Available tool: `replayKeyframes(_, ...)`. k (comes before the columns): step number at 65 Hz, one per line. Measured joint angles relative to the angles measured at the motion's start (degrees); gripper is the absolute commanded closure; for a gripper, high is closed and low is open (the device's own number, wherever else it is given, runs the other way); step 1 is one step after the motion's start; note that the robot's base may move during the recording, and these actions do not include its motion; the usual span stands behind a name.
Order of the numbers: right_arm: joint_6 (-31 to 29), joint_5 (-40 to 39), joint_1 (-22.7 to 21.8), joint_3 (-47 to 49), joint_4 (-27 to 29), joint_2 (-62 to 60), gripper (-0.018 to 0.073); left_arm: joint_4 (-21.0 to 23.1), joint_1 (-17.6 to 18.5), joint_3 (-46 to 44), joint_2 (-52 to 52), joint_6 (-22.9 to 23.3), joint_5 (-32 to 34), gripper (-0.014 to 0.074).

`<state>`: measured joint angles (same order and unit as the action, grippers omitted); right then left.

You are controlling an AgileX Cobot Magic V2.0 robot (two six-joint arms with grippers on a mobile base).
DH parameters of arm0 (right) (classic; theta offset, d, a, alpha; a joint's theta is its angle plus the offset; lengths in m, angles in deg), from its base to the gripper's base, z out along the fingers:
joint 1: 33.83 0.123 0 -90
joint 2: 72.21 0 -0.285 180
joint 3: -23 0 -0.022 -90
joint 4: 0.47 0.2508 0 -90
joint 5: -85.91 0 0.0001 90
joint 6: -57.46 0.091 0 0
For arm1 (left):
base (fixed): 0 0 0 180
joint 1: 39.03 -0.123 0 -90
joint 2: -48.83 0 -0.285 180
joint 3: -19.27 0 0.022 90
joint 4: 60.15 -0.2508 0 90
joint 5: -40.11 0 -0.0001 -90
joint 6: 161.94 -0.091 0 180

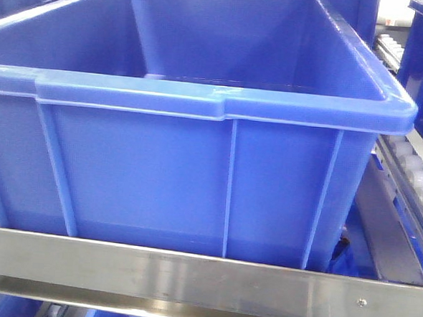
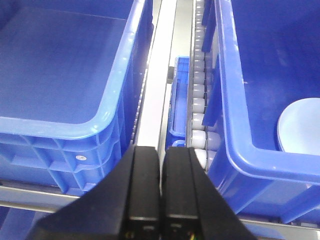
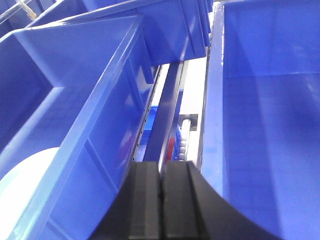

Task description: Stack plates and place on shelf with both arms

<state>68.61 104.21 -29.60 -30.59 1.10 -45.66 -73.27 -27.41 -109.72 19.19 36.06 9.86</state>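
Grippers first: left gripper (image 2: 161, 192) has its two black fingers pressed flat together, nothing between them, poised above the gap between two bins. Right gripper (image 3: 161, 200) the same, fingers closed tight and empty, over the gap on its own side. Neither touches anything; probably a parked or approach posture, fingers tucked so they clear the bin walls before reaching in. Outward from the left gripper: steel rail (image 2: 152, 107) and a roller track (image 2: 199, 100) run away between the bins. Just right of it sits the central blue bin (image 2: 235, 150), and a pale bluish-white plate (image 2: 299, 127) lies flat on its floor near the right edge of view. Right wrist view shows what is likely the same bin from the other side, with a pale plate (image 3: 25, 187) low on the left. Cannot tell whether these are one plate or two, or whether any stacking has happened. Front view shows only the bin's wall and rim (image 1: 222, 105); contents hidden. Judged: task at its start, plates not yet grasped.
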Motion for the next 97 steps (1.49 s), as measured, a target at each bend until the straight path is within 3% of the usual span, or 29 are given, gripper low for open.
replayKeyframes(25,0.0,-1.0,-0.6,-3.0,-0.4,-4.8,0.0536,0.0,0.0,0.0,0.0,0.0,0.0,0.0513)
replayKeyframes(42,0.0,-6.7,-2.5,-19.1,-1.0,-18.1,0.0536,0.0,0.0,0.0,0.0,0.0,0.0,0.0513)
replayKeyframes(50,0.0,-13.2,-2.8,-24.3,-1.1,-19.6,0.0536,0.0,0.0,0.0,0.0,0.0,0.1,0.0513)
replayKeyframes(97,0.0,-14.3,-2.9,-24.5,-1.6,-19.6,0.0536,0.0,0.0,0.0,0.0,0.0,0.1,0.0513)
